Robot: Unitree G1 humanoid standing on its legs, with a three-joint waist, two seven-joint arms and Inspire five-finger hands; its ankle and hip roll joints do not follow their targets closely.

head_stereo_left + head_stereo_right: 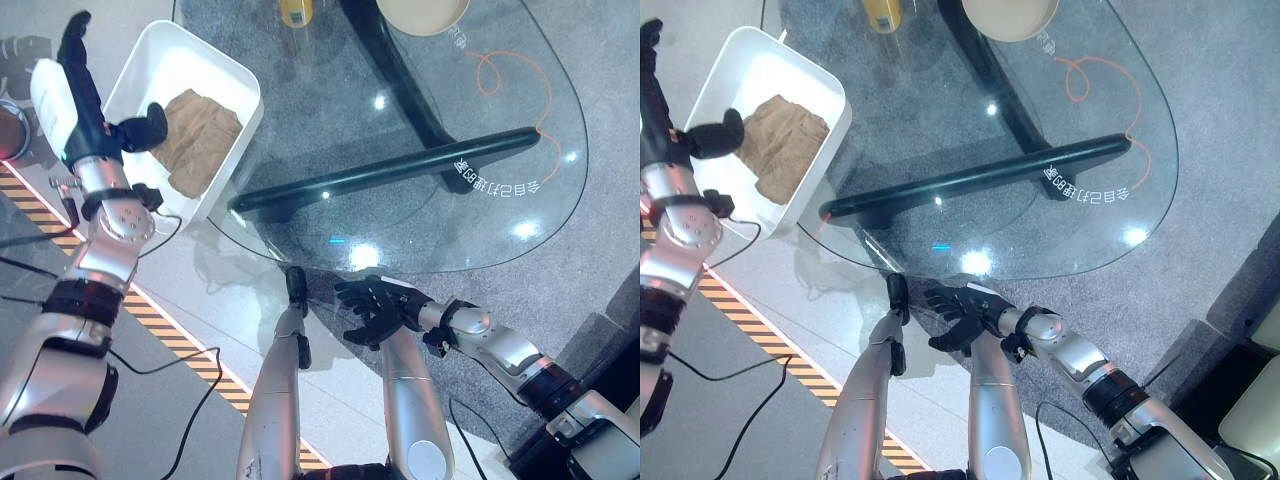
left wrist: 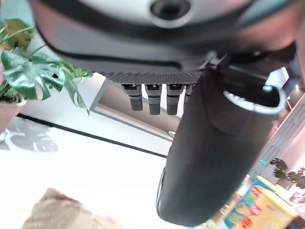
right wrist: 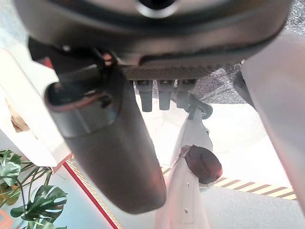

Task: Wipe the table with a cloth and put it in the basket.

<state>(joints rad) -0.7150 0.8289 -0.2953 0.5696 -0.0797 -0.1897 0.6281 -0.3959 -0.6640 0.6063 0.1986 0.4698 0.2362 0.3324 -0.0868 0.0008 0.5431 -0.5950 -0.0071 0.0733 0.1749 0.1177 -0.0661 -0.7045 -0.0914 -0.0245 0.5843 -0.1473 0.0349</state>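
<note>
A tan cloth (image 1: 200, 138) lies crumpled inside the white basket (image 1: 232, 80), which stands on the glass table's (image 1: 500, 200) left end. My left hand (image 1: 88, 112) hovers at the basket's outer rim, open, with its fingers straight and its thumb (image 1: 146, 124) reaching over the cloth without holding it. The left wrist view shows that thumb (image 2: 214, 152) above a corner of the cloth (image 2: 62, 213). My right hand (image 1: 374, 306) hangs low in front of the table's near edge, open, fingers spread, holding nothing.
On the glass top's far side stand a yellow bottle (image 1: 296, 10) and a beige bowl (image 1: 420, 12). A black base bar (image 1: 390, 170) shows through the glass. Yellow-black striped tape (image 1: 170, 330) crosses the floor. A potted plant (image 2: 33, 76) stands near the basket.
</note>
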